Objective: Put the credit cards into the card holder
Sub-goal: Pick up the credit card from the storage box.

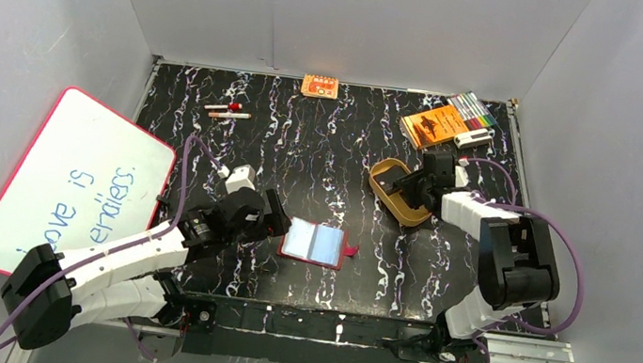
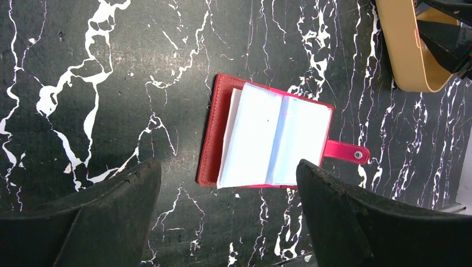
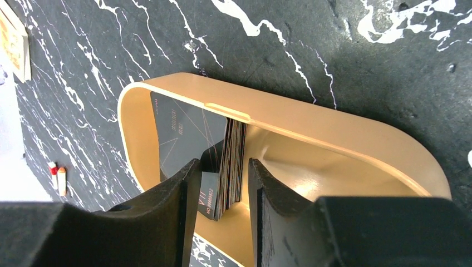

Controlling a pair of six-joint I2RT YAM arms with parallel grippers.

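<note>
Enclosing black marbled table (image 1: 328, 173): grey walls (image 1: 341, 13)

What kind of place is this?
Likely a lab robot test cell: plain grey panel walls box in a black marble-patterned tabletop, two white-and-black robot arms are bolted to a metal frame at its near edge, and a pink-rimmed whiteboard sits alongside.

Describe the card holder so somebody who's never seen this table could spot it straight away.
On the black, white-veined table, look near the front edge, just right of the left gripper and its open fingers. The card holder lies there, spread open flat. It alone is a small red wallet showing pale bluish clear sleeves, with a snap tab poking out its right side.
</note>
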